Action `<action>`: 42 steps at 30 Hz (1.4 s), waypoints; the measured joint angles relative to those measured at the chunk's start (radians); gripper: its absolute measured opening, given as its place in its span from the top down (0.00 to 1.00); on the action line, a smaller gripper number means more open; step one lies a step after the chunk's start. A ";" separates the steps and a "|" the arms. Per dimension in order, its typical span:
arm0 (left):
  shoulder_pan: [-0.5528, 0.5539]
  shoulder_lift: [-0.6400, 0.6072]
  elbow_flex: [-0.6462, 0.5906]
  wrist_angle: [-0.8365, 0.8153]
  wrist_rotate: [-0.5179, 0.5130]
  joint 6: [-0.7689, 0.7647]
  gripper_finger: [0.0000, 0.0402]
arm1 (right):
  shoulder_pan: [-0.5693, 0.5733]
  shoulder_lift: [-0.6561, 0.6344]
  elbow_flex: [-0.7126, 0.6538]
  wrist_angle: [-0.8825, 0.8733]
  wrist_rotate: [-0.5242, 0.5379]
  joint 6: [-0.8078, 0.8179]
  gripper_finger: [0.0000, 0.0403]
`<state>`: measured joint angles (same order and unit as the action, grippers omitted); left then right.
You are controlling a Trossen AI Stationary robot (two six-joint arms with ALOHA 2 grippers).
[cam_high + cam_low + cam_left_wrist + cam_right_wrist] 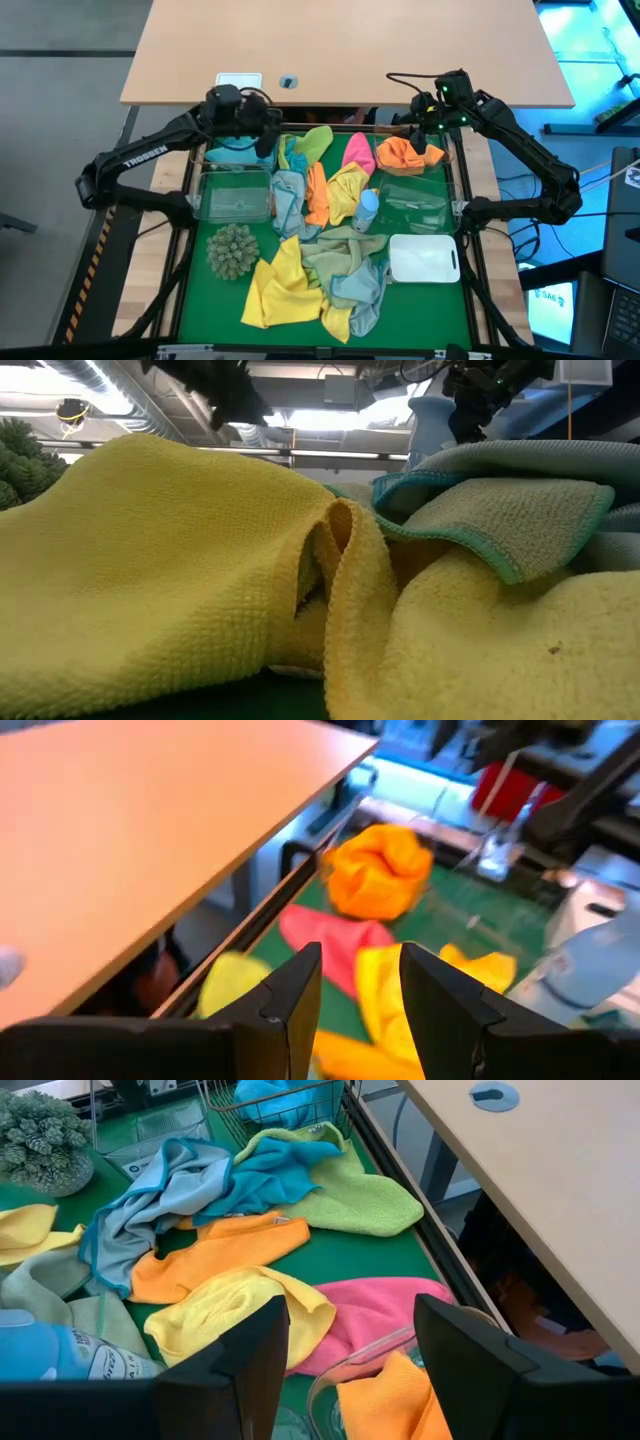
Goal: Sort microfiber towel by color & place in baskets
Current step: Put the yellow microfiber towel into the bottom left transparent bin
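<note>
Loose microfiber towels lie in a heap on the green mat: light green (318,140), pink (358,150), orange (318,190), yellow (285,290) and light blue (288,195). A blue towel (235,155) lies in the far-left wire basket (205,160). An orange towel (405,153) sits in the far-right clear basket (447,160). My left gripper (268,140) (360,955) hangs open and empty above the mat's far left, beside the blue towel's basket. My right gripper (425,125) (350,1310) hangs open and empty over the orange towel's basket.
Two more clear baskets (235,195) (415,205) and a flat white board lie along the mat's sides. A spiky grey-green ball (232,250) rests near left. A small blue bottle (367,208) lies among the towels. A tan desk (340,50) stands beyond the far edge.
</note>
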<state>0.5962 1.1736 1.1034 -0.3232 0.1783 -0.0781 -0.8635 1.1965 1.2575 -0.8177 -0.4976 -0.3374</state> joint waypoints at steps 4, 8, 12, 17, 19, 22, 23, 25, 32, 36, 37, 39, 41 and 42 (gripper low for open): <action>-0.062 0.033 0.000 0.065 0.000 0.002 0.67 | 0.000 0.000 0.000 0.000 0.000 0.000 0.46; -0.111 0.078 0.000 0.122 0.000 0.002 0.67 | 0.000 0.000 0.000 0.000 0.000 0.000 0.46; -0.151 0.141 0.000 0.225 -0.001 0.002 0.67 | 0.000 0.000 0.000 0.000 0.000 0.000 0.46; -0.193 0.238 0.000 0.386 0.000 0.003 0.67 | 0.000 0.000 0.000 0.000 0.000 0.000 0.46; -0.202 0.276 0.000 0.434 0.000 0.002 0.67 | 0.000 0.000 0.000 0.000 0.000 0.000 0.46; -0.208 0.330 0.000 0.488 -0.001 0.002 0.67 | 0.000 0.000 0.000 0.000 0.000 0.000 0.46; -0.209 0.346 0.000 0.499 -0.001 0.002 0.67 | 0.000 0.000 0.000 0.000 0.000 0.000 0.46; -0.209 0.380 0.000 0.516 -0.001 0.003 0.67 | 0.000 0.000 0.000 0.000 0.000 0.000 0.46; -0.212 0.489 0.000 0.521 -0.001 0.002 0.67 | 0.000 0.000 0.000 0.000 0.000 0.000 0.46; -0.222 0.550 0.000 0.521 -0.002 0.003 0.67 | 0.000 0.000 0.000 0.000 0.000 -0.001 0.46; -0.225 0.564 0.000 0.521 -0.001 0.003 0.67 | 0.000 0.000 0.000 0.000 0.000 -0.001 0.46; -0.230 0.595 0.000 0.526 -0.001 0.006 0.67 | 0.000 0.000 0.000 0.000 0.000 0.000 0.46; -0.234 0.625 0.000 0.534 -0.002 0.026 0.67 | 0.000 0.000 0.000 0.000 0.000 -0.001 0.46; -0.236 0.640 0.000 0.546 -0.001 0.036 0.67 | 0.000 0.000 0.000 0.000 0.000 -0.001 0.46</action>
<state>0.3600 1.8133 1.1034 0.2224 0.1774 -0.0418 -0.8639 1.1965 1.2572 -0.8181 -0.4973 -0.3382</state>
